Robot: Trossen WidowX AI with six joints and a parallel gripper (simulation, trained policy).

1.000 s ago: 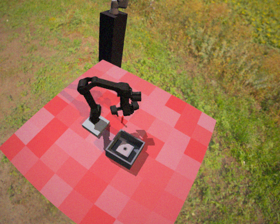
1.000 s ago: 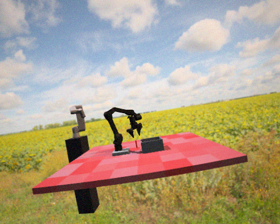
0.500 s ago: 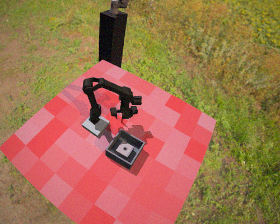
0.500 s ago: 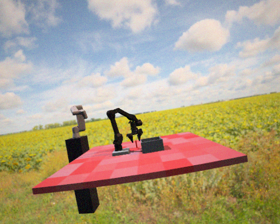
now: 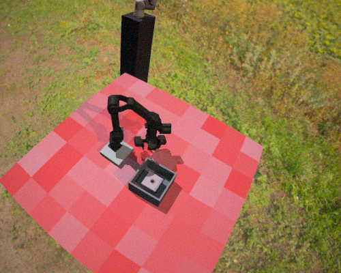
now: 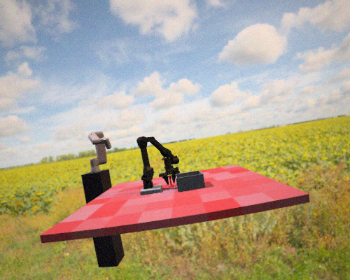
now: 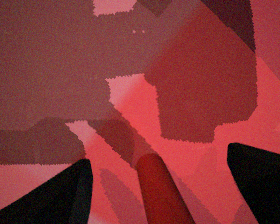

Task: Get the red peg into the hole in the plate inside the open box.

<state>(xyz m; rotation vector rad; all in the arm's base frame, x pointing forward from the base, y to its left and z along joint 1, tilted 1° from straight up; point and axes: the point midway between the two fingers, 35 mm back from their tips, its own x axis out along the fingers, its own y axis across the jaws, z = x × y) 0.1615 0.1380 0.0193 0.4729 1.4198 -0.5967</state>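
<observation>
From above, I see the black arm (image 5: 136,106) (image 6: 162,148) bent over the far half of a red and pink patchwork table (image 5: 85,211) (image 6: 175,210) (image 7: 135,115). Its pale, flat base (image 5: 106,153) (image 6: 143,192) sits left of the dark, square-walled box (image 5: 146,196) (image 6: 190,182), with a strip of tabletop between them. The box is open-topped, and a light square plate (image 5: 157,184) with a round, unfilled hole lies on its floor. The claw (image 5: 149,150) (image 6: 170,181) (image 7: 160,161) is on the far side of the box, hiding the peg from this angle.

From the side, the claw points down, just left of the box's straight, slate-grey wall. The slim red peg (image 6: 170,180) (image 7: 162,192) stands upright on the table between the fingers, outside the box. A black pillar (image 5: 131,48) (image 6: 96,182) carries another arm (image 5: 140,11) (image 6: 100,154), well apart to the left.

Down at the wrist, the claw is partly open, its black, tapered fingers on either side of the smooth, round peg. There's room on both sides, more at right; it grips nothing. The peg's upper end is cut off by the view.
</observation>
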